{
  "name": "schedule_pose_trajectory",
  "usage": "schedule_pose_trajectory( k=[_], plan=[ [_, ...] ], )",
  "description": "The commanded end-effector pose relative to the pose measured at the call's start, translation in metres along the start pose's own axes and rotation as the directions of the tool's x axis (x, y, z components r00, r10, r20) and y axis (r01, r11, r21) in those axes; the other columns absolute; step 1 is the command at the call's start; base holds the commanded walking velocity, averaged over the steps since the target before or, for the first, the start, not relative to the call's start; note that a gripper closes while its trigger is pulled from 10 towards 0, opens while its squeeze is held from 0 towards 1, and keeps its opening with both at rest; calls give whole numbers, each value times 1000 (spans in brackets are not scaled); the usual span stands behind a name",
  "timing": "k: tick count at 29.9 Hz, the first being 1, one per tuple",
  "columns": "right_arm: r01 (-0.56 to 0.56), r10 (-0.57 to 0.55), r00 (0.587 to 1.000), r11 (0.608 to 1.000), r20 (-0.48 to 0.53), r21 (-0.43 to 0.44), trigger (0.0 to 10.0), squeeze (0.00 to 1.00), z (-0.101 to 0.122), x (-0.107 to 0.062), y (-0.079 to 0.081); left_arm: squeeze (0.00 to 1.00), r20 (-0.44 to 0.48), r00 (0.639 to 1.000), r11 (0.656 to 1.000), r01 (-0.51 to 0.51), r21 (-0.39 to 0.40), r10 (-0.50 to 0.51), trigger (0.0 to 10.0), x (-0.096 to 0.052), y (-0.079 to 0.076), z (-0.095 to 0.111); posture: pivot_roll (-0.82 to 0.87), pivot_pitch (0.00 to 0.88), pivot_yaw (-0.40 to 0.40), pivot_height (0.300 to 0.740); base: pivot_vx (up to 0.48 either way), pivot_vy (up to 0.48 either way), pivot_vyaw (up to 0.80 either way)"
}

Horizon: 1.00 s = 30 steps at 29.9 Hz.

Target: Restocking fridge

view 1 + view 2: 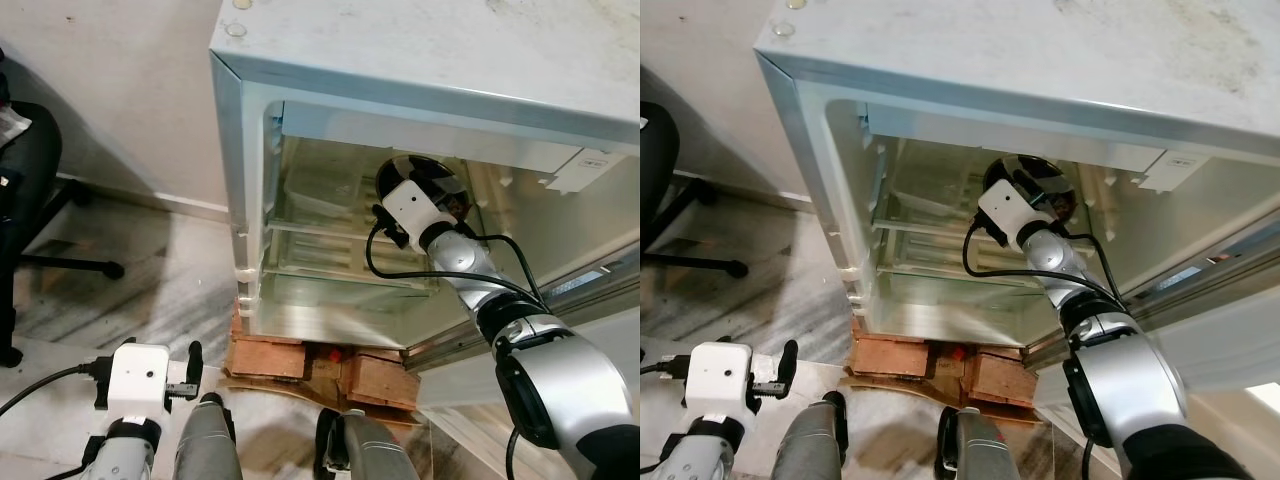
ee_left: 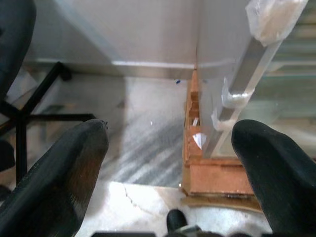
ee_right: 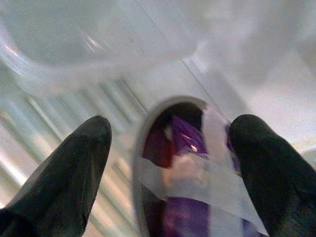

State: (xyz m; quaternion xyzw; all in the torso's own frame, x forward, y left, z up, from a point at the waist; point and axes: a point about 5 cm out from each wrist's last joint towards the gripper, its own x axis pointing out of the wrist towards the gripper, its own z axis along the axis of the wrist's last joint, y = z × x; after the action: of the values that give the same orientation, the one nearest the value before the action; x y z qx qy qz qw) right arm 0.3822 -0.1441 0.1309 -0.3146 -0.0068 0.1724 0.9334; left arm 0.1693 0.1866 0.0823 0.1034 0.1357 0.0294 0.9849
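The silver fridge (image 1: 420, 60) stands open in front of me, with glass shelves (image 1: 320, 235) inside. My right arm reaches into its upper part. At the arm's tip is a round dark bowl (image 1: 425, 178) covered with clear film. In the right wrist view the bowl (image 3: 182, 168) holds purple and red food and lies on a shelf just ahead, between the spread fingers (image 3: 64, 168) of my right gripper (image 3: 170, 128), which is open. My left gripper (image 2: 170, 131) hangs low at the left, near the floor beside the fridge, open and holding nothing.
The fridge rests on reddish bricks (image 1: 270, 358). Its open door (image 1: 600, 290) stands at the right. A black office chair (image 1: 30, 180) is at the far left on the marble floor (image 1: 150, 280). A wall runs behind.
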Motion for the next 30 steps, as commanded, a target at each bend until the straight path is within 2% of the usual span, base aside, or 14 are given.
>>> schedule_pose_trajectory(
  k=[1, 3, 7, 10, 12, 16, 18, 20, 24, 26, 27, 29, 30],
  plan=[
    [1, -2, 1000, 999, 23, 35, 10000, 0, -6, -6, -1, 0, -9, 1000, 1000, 9, 1, -9, 10000, 4, -1, -4, 214, 147, -132, 740, 0, 0, 0],
    [16, -18, 999, 999, 48, 43, 10000, 0, -5, -8, -3, 0, 6, 1000, 1000, 18, 4, -18, 10000, 13, -2, -2, 196, 119, -121, 740, 0, 0, 0],
    [24, -26, 998, 999, 58, 42, 10000, 0, -5, -9, -5, 0, 12, 1000, 1000, 22, 5, -22, 10000, 16, -3, -1, 196, 119, -121, 740, 0, 0, 0],
    [82, -88, 991, 995, 96, 64, 10000, 0, -8, -15, -14, 0, 39, 998, 999, 39, 8, -40, 10000, 28, -7, 3, 182, 67, -113, 740, 0, 0, 0],
    [82, -88, 991, 995, 96, 64, 10000, 0, -8, -15, -14, 0, 39, 998, 999, 39, 8, -40, 10000, 28, -7, 3, 182, 67, -113, 740, 0, 0, 0],
    [151, -164, 984, 975, 70, 165, 10000, 0, -27, -31, -17, 0, 59, 997, 999, 42, 16, -43, 10000, 39, -10, 6, 169, 33, -109, 740, 0, 0, 0],
    [155, -167, 985, 968, 44, 198, 10000, 0, -35, -37, -15, 0, 65, 997, 999, 37, 31, -39, 10000, 42, -10, 5, 165, 28, -112, 740, 0, 0, 0],
    [160, -165, 986, 948, -3, 274, 10000, 0, -44, -42, -10, 0, 80, 995, 998, 48, 47, -52, 10000, 47, -12, 7, 152, 17, -113, 740, 0, 0, 0],
    [138, -139, 990, 922, -23, 362, 10000, 0, -50, -48, 1, 0, 88, 994, 997, 58, 47, -62, 10000, 53, -12, 7, 133, 11, -98, 740, 0, 0, 0],
    [125, -112, 992, 887, -56, 445, 10000, 0, -54, -53, 13, 0, 91, 993, 996, 77, 51, -81, 10000, 56, -13, 7, 125, 3, -92, 740, 0, 0, 0],
    [119, -91, 993, 855, -79, 504, 10000, 0, -57, -58, 24, 0, 95, 991, 994, 90, 61, -96, 10000, 58, -15, 7, 123, 0, -94, 740, 0, 0, 0],
    [130, -98, 991, 800, -86, 586, 10000, 0, -57, -62, 32, 0, 93, 991, 995, 87, 57, -92, 10000, 60, -15, 7, 122, 0, -94, 740, 0, 0, 0],
    [130, -98, 991, 800, -86, 586, 10000, 0, -57, -62, 32, 0, 93, 991, 995, 87, 57, -92, 10000, 60, -15, 7, 122, 0, -94, 740, 0, 0, 0]
  ],
)
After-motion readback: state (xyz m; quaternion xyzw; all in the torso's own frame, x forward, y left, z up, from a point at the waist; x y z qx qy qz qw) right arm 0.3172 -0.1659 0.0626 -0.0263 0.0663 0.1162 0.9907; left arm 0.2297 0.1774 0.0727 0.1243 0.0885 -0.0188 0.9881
